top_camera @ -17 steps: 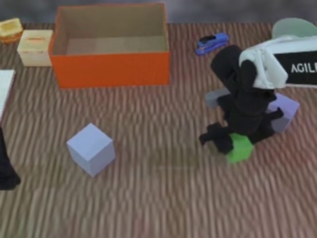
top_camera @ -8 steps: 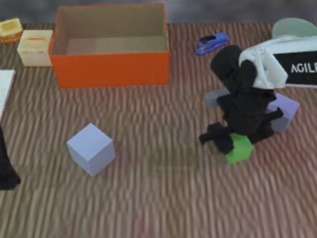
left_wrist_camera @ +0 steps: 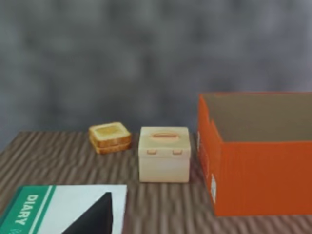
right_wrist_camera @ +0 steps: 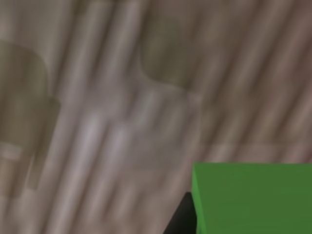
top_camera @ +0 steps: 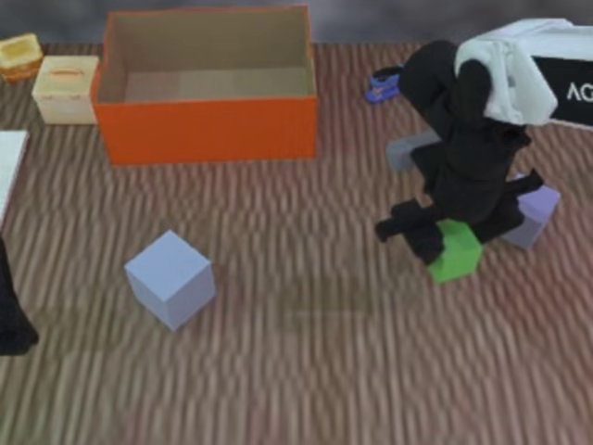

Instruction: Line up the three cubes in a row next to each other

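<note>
Under the right gripper (top_camera: 443, 243), clamped: small green cube (top_camera: 456, 252), half hidden; just behind, lavender-purple cube (top_camera: 537, 209) partly covered; far leftward, pale lavender-blue cube (top_camera: 170, 278).

Smallest cube (top_camera: 456, 252) right of worktop (top_camera: 306, 371) centre, under right gripper (top_camera: 435, 243). Medium cube (top_camera: 534, 211) just beside it, toward right edge, partly hidden by right arm. Largest cube (top_camera: 170, 278) well apart, left of centre. Big open box (top_camera: 208, 85) along far edge, left of middle. Small lidded box (top_camera: 65, 89) just left of it; toast (top_camera: 19, 54) at far left corner. Stapler (top_camera: 384, 87) near far edge, right of big box. Diary (left_wrist_camera: 58, 209) at left edge. Left arm (top_camera: 11, 320) parked at left edge, toward near corner.
</note>
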`<state>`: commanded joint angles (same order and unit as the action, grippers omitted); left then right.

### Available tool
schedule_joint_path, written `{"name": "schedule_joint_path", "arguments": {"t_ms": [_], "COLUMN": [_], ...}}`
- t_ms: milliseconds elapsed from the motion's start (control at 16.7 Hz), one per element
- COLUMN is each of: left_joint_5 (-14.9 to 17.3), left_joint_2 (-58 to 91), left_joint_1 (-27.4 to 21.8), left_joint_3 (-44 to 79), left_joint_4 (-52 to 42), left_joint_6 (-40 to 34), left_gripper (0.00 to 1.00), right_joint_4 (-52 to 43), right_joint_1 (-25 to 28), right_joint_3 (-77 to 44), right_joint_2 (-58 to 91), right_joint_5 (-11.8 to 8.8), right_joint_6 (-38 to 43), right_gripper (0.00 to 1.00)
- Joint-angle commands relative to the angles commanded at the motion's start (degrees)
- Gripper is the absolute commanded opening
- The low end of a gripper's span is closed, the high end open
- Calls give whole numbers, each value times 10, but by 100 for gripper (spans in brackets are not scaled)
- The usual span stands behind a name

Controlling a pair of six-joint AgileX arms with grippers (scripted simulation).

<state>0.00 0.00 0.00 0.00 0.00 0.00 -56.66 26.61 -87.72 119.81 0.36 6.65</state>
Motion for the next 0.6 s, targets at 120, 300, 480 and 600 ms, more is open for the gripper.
{"name": "schedule_joint_path", "arguments": {"t_ms": [120,300,480,600], "left_joint_5": [0,0,0,0], "left_joint_2": [0,0,0,0], "left_joint_1": [0,0,0,0], "left_joint_3": [0,0,0,0], "left_joint_4": [0,0,0,0], "left_joint_6": [0,0,0,0], "left_gripper": [100,100,100,100], "right_joint_4": [-25,-28,-29,-32], "right_joint_1": [1,1,2,15], "right_joint_3": [-15,-18,-16,-15], "right_joint_2": [-14,-17,-15,-21], "right_joint_5": [0,0,0,1], "right_joint_6": [0,-1,9,41], "right_gripper": [0,0,0,0]}}
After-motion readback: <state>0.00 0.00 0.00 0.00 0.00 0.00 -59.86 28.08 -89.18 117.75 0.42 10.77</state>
